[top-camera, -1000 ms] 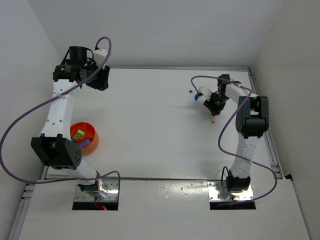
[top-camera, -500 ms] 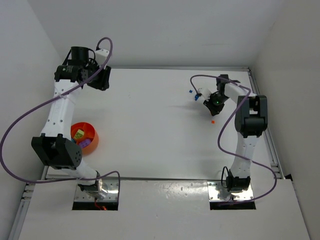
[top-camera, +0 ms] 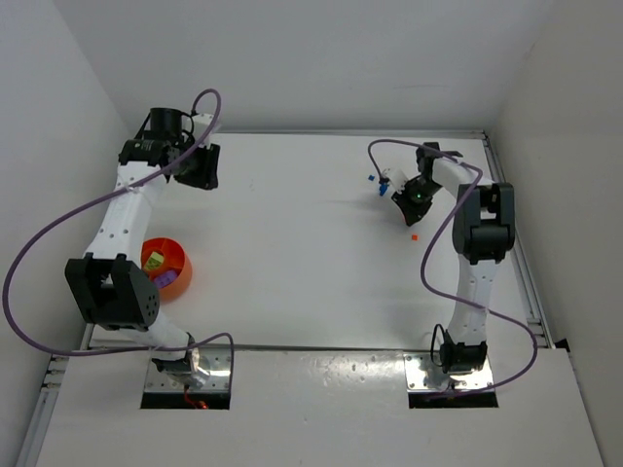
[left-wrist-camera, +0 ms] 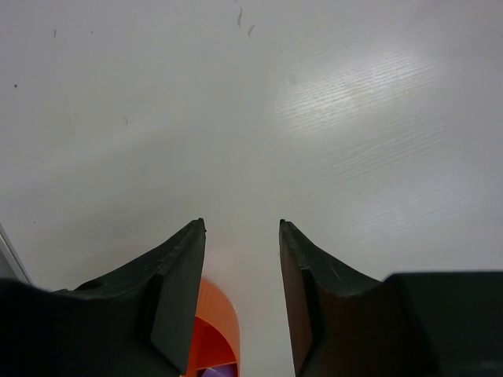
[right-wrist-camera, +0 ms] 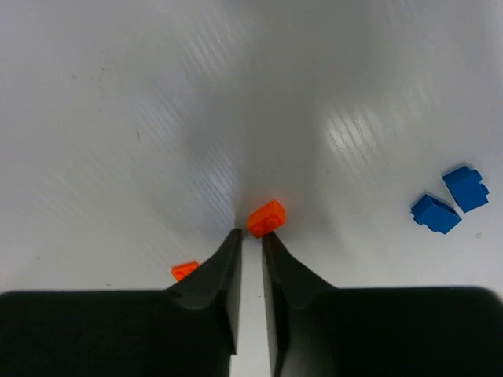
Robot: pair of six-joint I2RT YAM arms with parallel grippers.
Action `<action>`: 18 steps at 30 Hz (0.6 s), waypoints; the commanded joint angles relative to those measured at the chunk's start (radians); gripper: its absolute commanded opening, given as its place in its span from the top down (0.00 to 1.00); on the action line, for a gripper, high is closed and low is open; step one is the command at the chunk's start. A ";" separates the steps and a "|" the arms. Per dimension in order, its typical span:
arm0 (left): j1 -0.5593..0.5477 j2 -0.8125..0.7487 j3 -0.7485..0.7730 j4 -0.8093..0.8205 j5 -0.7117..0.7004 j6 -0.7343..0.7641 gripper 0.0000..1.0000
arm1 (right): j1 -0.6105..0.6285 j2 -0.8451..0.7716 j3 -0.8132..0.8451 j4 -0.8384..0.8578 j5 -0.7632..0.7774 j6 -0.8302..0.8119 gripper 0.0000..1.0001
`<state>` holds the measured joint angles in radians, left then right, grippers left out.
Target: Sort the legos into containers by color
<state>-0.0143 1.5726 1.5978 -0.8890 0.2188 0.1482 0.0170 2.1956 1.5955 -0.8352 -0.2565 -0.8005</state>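
My right gripper (right-wrist-camera: pixel 251 232) is shut to a narrow slit and holds nothing. A tiny orange lego (right-wrist-camera: pixel 267 217) lies on the table just past the tips, touching the right fingertip (right-wrist-camera: pixel 267 236). A second orange bit (right-wrist-camera: pixel 185 270) lies left of the fingers, and two blue legos (right-wrist-camera: pixel 435 214) (right-wrist-camera: pixel 465 188) lie to the right. From above, this gripper (top-camera: pixel 406 218) is at the far right, near an orange bit (top-camera: pixel 413 234) and blue bits (top-camera: pixel 371 178). My left gripper (top-camera: pixel 204 175) is open and empty at the far left. The orange bowl (top-camera: pixel 184 257) holds several legos; its rim (left-wrist-camera: pixel 218 310) shows between the left fingers.
White walls close the table at the back and both sides. A metal rail runs along the right edge (top-camera: pixel 516 253). Purple cables loop off both arms. The left arm's black joint (top-camera: pixel 112 292) stands next to the bowl.
The left gripper has shifted a little right and toward the front. The right gripper has edged slightly toward the back left, staying low by the orange and blue bits.
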 commanded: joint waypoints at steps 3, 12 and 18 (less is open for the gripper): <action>-0.010 -0.071 0.007 0.044 0.013 -0.025 0.52 | 0.031 0.107 0.032 -0.050 -0.052 0.040 0.77; -0.010 -0.071 -0.012 0.044 0.013 -0.025 0.52 | 0.031 0.116 0.044 -0.064 -0.070 0.061 0.73; -0.010 -0.071 -0.012 0.044 0.013 -0.025 0.52 | 0.031 0.162 0.093 -0.064 -0.044 0.161 0.65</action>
<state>-0.0143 1.5349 1.5856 -0.8734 0.2199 0.1394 0.0338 2.2498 1.6871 -0.9165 -0.2802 -0.6968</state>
